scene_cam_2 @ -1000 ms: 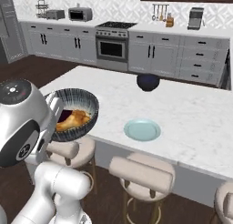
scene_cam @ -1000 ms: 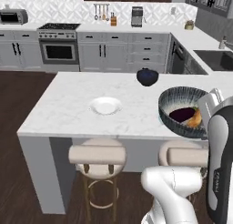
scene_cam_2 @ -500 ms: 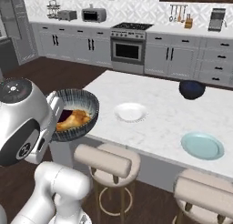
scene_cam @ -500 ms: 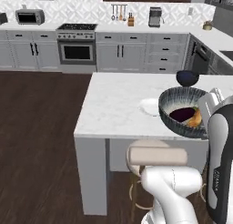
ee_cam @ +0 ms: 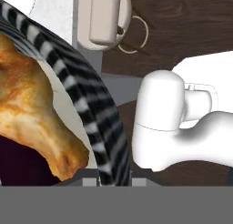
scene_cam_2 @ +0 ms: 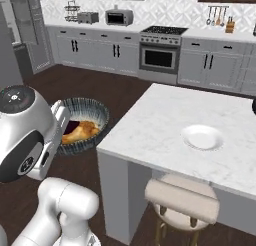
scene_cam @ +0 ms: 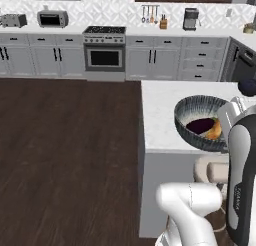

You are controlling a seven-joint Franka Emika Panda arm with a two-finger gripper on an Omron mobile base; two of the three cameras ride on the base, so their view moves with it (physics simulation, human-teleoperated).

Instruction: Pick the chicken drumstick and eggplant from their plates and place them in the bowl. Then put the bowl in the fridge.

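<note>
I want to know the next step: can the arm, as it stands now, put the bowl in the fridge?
Probably not yet. The pincer is shut on the bowl, with the chicken drumstick inside, above dark floor beside the island; no fridge appears within reach.

no readable text, labels or signs

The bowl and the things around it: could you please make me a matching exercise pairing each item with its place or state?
Items:
1. bowl
2. chicken drumstick
3. eggplant
4. white plate

Places or states:
A. bare, resting on the marble island top
B. dark purple, lying in the bowl beside the chicken
C. held up by its rim, off the counter
D. golden-brown, lying inside the bowl

Pairs: 1-C, 2-D, 3-B, 4-A

The end effector is shut on the bowl's striped rim, seen in the hand view.
</note>
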